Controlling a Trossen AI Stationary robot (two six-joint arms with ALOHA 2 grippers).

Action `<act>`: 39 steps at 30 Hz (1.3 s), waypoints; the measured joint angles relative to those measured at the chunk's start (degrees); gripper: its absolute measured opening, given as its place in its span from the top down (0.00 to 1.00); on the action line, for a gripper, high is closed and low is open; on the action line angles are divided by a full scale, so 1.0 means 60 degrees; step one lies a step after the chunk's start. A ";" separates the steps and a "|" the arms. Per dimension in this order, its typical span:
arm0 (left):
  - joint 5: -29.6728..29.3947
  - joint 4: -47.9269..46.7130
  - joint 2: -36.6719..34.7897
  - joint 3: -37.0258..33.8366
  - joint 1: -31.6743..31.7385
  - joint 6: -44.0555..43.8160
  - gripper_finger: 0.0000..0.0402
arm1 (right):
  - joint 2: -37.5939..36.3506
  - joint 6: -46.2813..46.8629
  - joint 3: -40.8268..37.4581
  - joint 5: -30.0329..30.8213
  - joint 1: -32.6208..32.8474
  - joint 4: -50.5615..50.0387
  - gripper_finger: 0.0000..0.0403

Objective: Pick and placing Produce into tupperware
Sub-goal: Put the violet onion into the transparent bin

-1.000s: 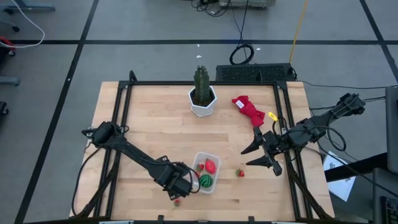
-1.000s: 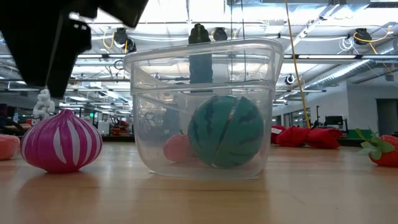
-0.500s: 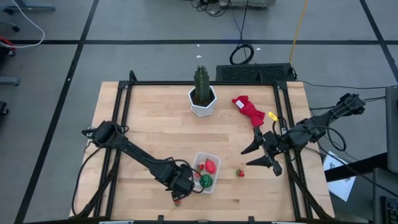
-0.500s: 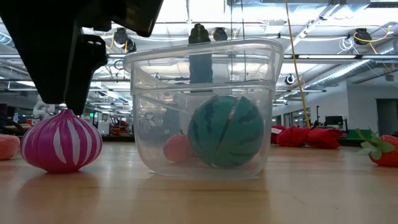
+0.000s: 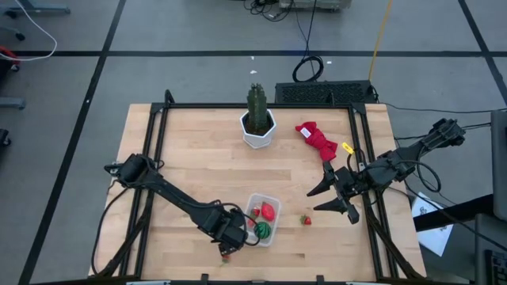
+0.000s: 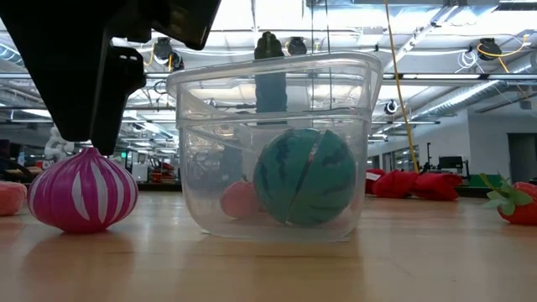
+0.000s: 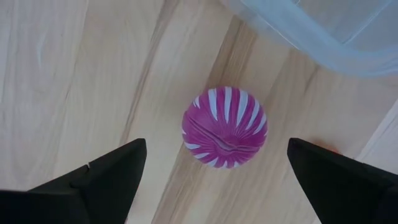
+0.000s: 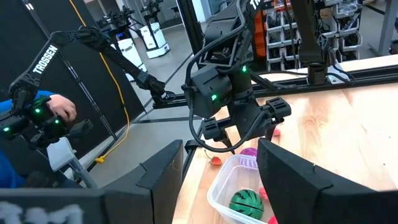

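Lying between the left hand [image 7: 214, 177] fingers (spread wide), purple striped produce [image 7: 224, 127].

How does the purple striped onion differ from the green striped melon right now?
The purple onion sits on the bare table, outside the tupperware; the green melon lies inside it. In the low view the onion looks smaller than the melon. The open left gripper hangs over the onion, not the melon. Both are round and striped.
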 joint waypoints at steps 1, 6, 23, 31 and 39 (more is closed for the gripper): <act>0.0004 -0.0002 0.0000 0.0000 0.0003 0.0034 0.01 | 0.0000 0.0000 0.0000 0.0000 0.0000 0.0000 0.51; 0.0011 -0.0003 -0.0004 0.0000 0.0002 0.0238 0.01 | 0.0000 0.0000 0.0000 0.0000 0.0000 0.0000 0.51; 0.0346 0.0038 -0.0011 0.0004 0.0138 0.0373 0.01 | 0.0000 0.0247 0.0000 0.0000 0.0000 0.0003 0.51; 0.0288 0.0053 -0.0011 0.0007 0.0339 0.0675 0.01 | 0.0000 0.0248 0.0000 0.0000 0.0000 0.0000 0.51; 0.0395 0.0612 -0.0018 -0.0277 0.0382 0.0691 0.01 | 0.0000 0.0251 0.0000 0.0000 0.0000 0.0000 0.51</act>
